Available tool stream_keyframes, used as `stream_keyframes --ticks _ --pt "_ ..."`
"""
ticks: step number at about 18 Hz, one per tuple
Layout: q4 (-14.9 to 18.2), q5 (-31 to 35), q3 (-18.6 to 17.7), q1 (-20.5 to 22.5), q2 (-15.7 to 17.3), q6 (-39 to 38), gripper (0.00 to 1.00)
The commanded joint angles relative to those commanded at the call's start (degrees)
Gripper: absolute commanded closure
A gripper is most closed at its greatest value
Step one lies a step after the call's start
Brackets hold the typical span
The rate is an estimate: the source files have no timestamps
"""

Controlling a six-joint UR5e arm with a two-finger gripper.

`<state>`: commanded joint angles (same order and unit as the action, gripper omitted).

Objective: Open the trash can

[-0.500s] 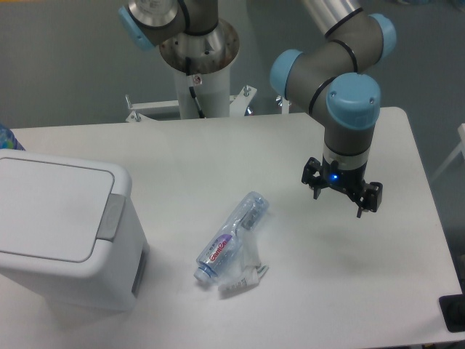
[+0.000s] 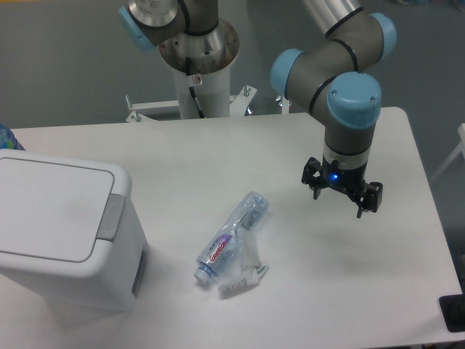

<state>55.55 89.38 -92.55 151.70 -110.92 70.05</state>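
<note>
Camera view: one large white boxy plastic trash can (image 2: 62, 233), lid closed, at the white counter's (image 2: 218, 153) left edge. One crushed clear plastic bottle (image 2: 231, 236) lies mid-counter. One gripper (image 2: 341, 198), jaws open, empty, hovers near the right edge.

A crushed clear plastic water bottle (image 2: 231, 239) lies on its side near the middle of the white table (image 2: 218, 153), its cap end toward the front edge. A crumpled clear wrapper (image 2: 245, 275) touches it. A black object (image 2: 453, 313) sits at the table's front right corner.
</note>
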Motion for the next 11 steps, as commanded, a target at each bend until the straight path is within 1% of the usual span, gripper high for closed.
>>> stream_keyframes --ticks 4,6,11 --pt "0.0 -0.3 0.3 -0.3 0.3 -0.1 0.00" --pt "0.2 -1.6 1.0 -0.5 0.7 -0.5 0.00" --pt "2.8 -4.7 1.0 -0.2 3.1 -1.7 0.00"
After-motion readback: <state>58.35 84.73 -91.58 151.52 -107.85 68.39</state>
